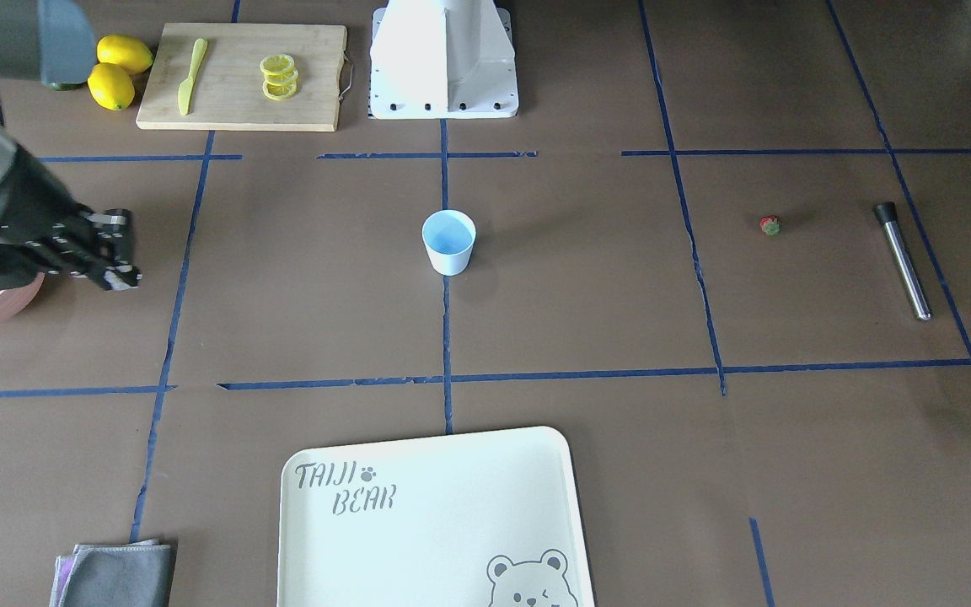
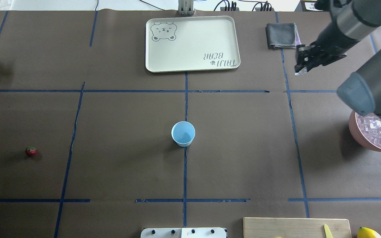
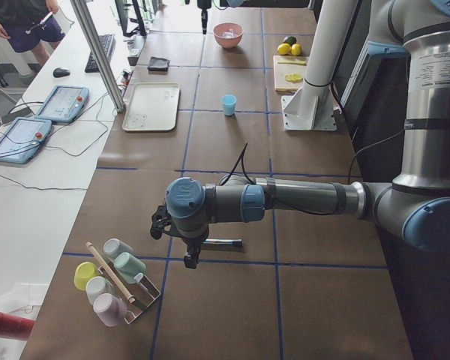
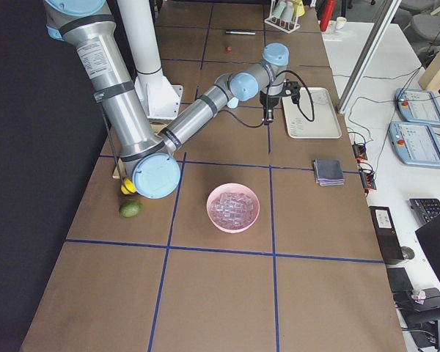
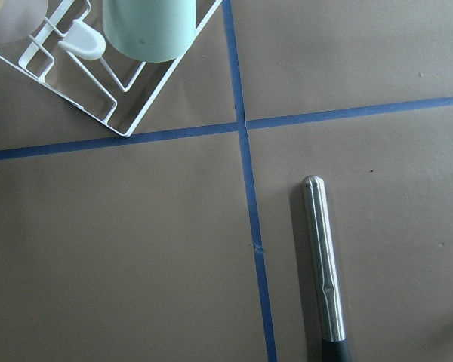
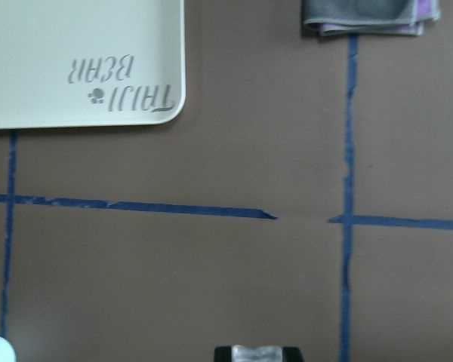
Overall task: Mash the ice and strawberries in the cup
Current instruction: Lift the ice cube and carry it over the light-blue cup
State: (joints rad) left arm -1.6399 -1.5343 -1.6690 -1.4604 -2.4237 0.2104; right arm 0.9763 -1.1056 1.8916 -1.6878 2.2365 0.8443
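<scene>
The overhead camera sits behind the robot and looks forward and down on the worktop [image 2: 243, 158], with the cup [image 2: 183, 133] mid-frame and the tray [image 2: 192, 43] at the far edge. The front-facing camera looks steeply down from the opposite side, so the same tray lies nearest. The two side cameras stand high at either end, farther off, looking along the worktop; both catch the tray. The left wrist camera looks straight down, close, on a metal rod [image 5: 322, 256]. The right one, equally close, sees the tray's corner and a folded cloth [image 6: 370, 15].

Matt plastic cup [image 1: 448, 253]; glossy metal rod [image 1: 907, 274] (black end); glassy ice [image 2: 375, 129].
</scene>
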